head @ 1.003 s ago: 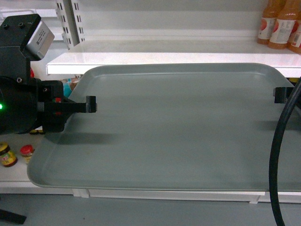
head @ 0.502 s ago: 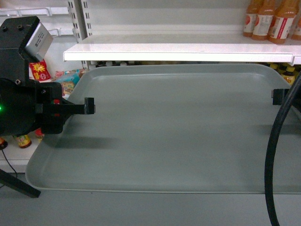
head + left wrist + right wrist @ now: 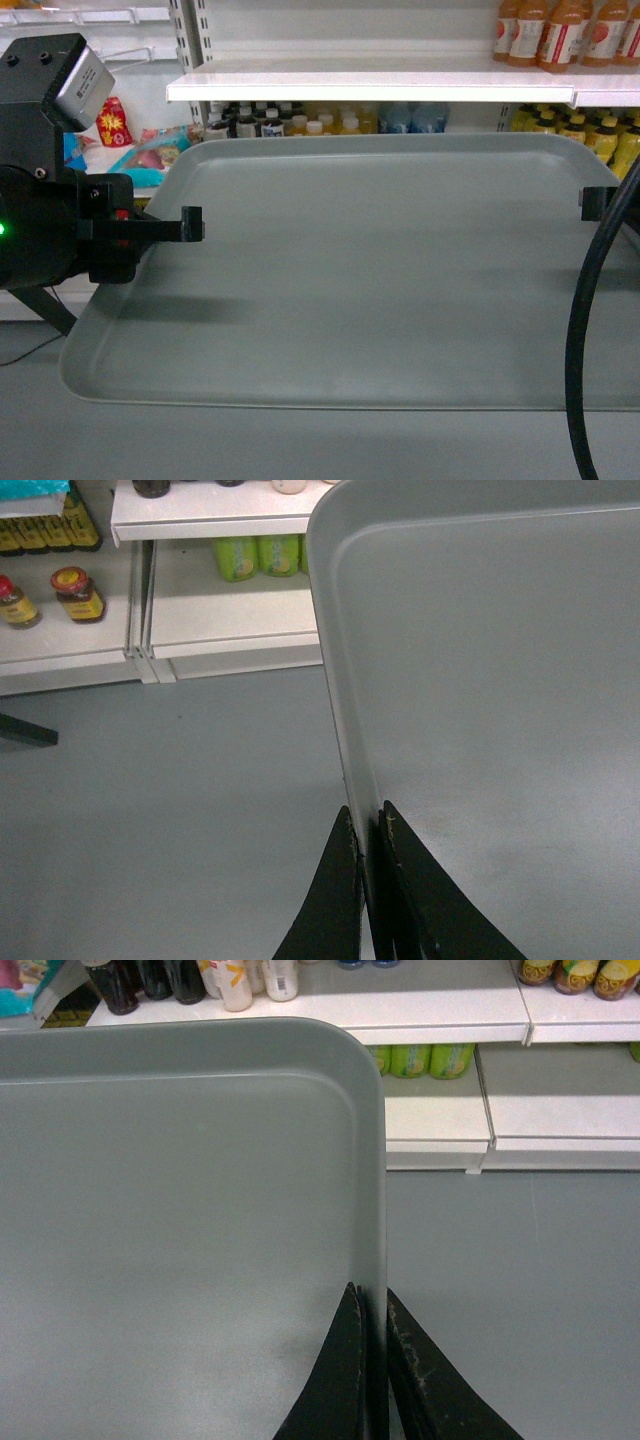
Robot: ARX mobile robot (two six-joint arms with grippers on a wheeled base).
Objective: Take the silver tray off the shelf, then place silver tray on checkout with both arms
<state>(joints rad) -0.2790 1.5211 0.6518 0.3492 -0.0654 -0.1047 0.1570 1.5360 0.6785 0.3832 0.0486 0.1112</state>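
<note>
- I'm looking at a store aisle: a white shelf [image 3: 370, 90] runs across the top of my head view, with orange drink bottles [image 3: 545, 30] standing on it at the right and rows of smaller bottles [image 3: 300, 118] on the level under it.
- Bags of snacks [image 3: 135, 150] sit on the lower level at the left.
- The floor [image 3: 170, 810] under everything is plain grey, and both wrist views show it directly beneath the tray's edges.
- The silver tray [image 3: 370, 270] is off the shelf, held level in the air in front of me, and it fills most of my head view; its far rim lies just below the shelf's front lip in the picture.
- My left gripper [image 3: 190, 224] is on the tray's left edge. From the left wrist camera I see the jaws pinched on the raised rim, one finger [image 3: 335, 900] outside and the other inside the tray.
- My right gripper [image 3: 598, 203] is on the tray's right edge, partly behind the thick black cable [image 3: 590, 340]. From the right wrist camera the jaws are clamped on the rim the same way, one finger [image 3: 425, 1390] outside the rim and the other inside.
- The left arm's box [image 3: 55, 80] with its grey face shows at the top left, and a green light [image 3: 2, 228] glows on the arm below it.
- In the left wrist view, jars [image 3: 78, 592] and green bottles [image 3: 255, 555] stand on low shelf levels beyond the tray.
</note>
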